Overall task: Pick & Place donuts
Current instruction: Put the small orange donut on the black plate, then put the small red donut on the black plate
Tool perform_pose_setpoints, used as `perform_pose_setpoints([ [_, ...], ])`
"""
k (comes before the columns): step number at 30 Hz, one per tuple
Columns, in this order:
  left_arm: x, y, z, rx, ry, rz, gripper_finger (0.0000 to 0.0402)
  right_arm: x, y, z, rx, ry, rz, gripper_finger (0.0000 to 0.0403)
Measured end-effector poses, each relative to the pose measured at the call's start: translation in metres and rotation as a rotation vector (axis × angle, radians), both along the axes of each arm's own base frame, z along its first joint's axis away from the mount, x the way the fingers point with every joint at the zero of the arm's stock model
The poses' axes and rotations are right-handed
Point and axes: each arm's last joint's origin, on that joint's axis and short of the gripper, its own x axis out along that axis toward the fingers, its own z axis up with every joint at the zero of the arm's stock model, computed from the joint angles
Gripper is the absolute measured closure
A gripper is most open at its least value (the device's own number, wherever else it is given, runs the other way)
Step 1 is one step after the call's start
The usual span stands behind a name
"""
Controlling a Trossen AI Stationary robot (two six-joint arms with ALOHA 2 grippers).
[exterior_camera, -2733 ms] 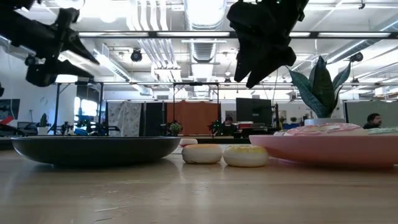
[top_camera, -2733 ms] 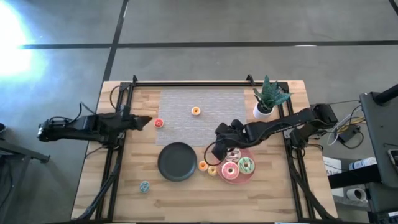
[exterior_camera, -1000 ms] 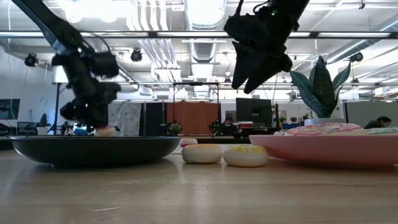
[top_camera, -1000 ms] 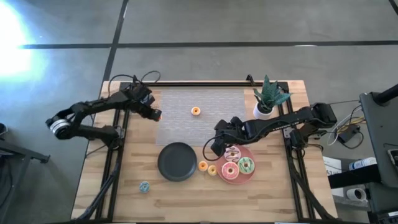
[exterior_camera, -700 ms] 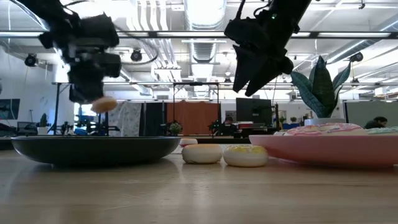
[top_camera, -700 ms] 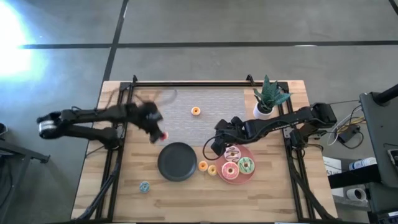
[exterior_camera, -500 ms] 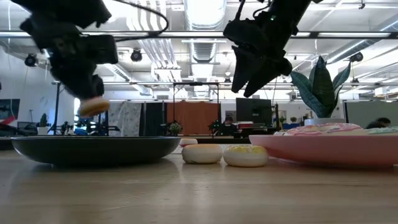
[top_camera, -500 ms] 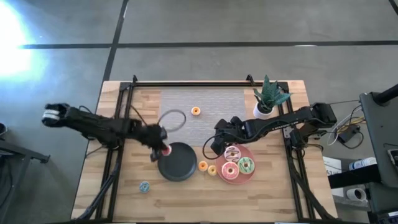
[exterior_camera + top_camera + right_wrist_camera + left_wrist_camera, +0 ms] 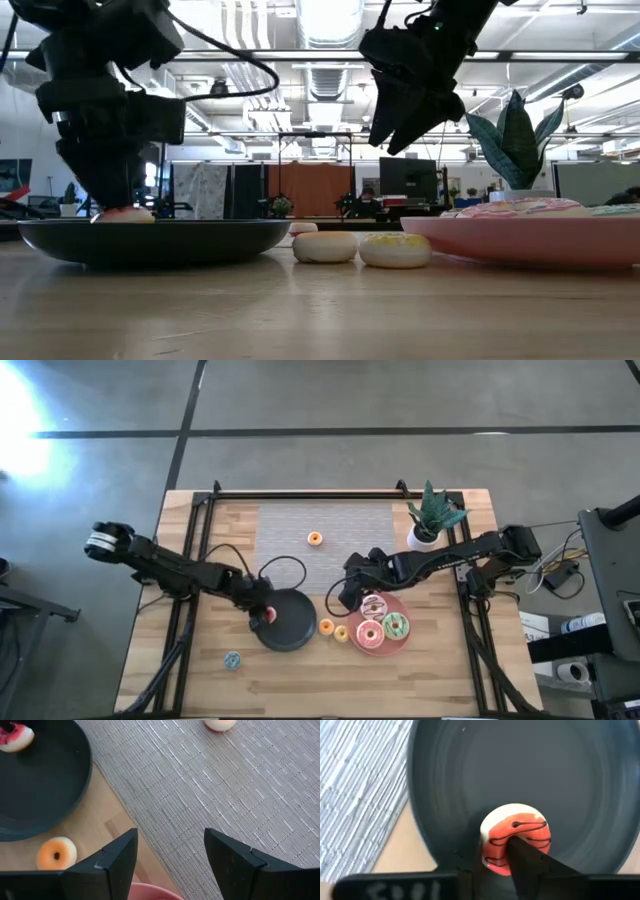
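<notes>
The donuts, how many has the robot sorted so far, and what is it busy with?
Three frosted donuts lie on the pink plate. The left gripper is lowering the red donut into the black plate, fingers closed on it. Left: an orange donut on the mat, orange and yellow ones between the plates, and the teal one. The right gripper hangs open above the table.
</notes>
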Motion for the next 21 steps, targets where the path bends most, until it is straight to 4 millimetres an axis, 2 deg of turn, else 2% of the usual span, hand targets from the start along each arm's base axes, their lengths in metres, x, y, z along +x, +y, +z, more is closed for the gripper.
perform_pose_setpoints([
  [5, -0.006, 0.001, 0.006, -0.018, 0.05, 0.054, 0.029, 0.0, 0.001, 0.0, 0.0, -0.001, 0.003, 0.0181],
  [12, -0.008, 0.002, 0.04, -0.016, -0.04, 0.068, 0.0283, 0.0, 0.002, 0.0, 0.021, -0.006, -0.007, 0.0181],
  [15, -0.008, 0.004, 0.052, 0.012, -0.098, 0.091, 0.0283, 0.001, -0.001, 0.0, 0.081, -0.028, -0.071, 0.0181],
  [18, -0.007, 0.006, 0.062, 0.015, -0.13, 0.115, 0.0283, 0.008, -0.018, 0.003, 0.197, -0.119, -0.163, 0.0181],
  [21, -0.007, 0.006, 0.074, 0.008, -0.166, 0.12, 0.0283, 0.022, -0.049, 0.008, 0.22, -0.257, -0.219, 0.0181],
])
